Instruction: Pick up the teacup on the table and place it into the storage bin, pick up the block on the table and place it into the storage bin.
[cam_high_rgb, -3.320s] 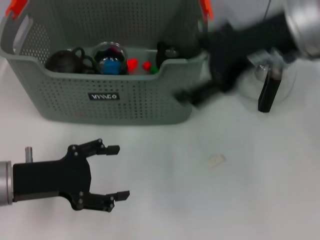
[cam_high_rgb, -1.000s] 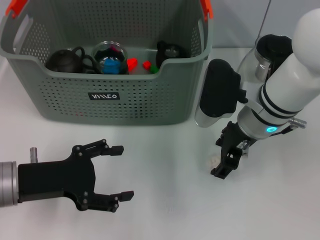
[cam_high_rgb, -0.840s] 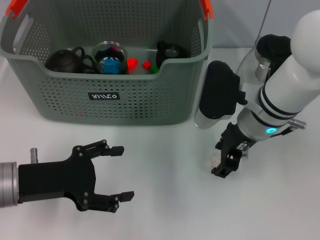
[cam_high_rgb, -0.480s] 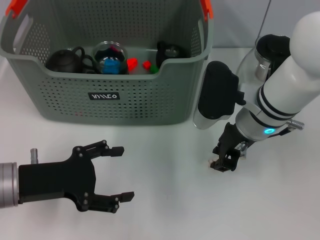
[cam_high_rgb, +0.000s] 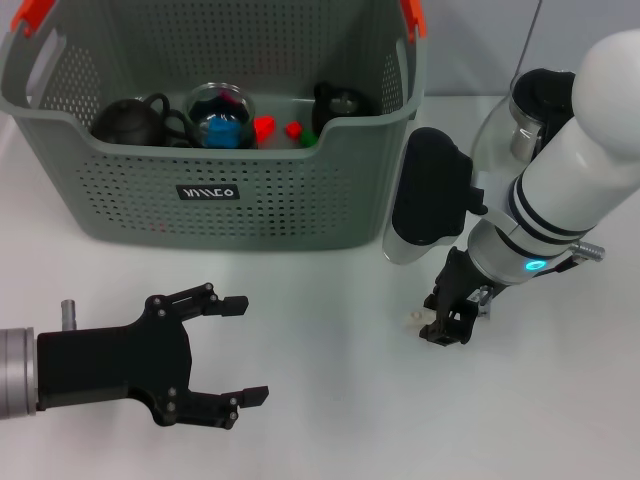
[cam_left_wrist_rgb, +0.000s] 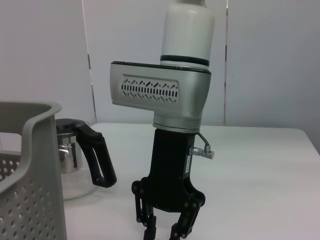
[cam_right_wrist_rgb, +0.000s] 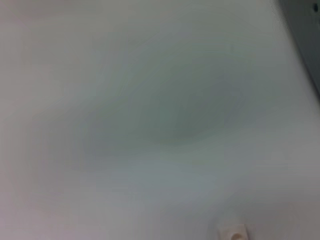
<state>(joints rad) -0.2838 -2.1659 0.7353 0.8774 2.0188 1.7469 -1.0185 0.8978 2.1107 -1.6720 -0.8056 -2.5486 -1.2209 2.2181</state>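
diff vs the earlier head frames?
The right gripper swung from beside the storage bin down to the table, now over the small beige block, nothing gripped yet. The left gripper stayed open and parked; bin contents unchanged.

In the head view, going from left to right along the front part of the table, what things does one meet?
Left end effector → small pale block → right end effector.
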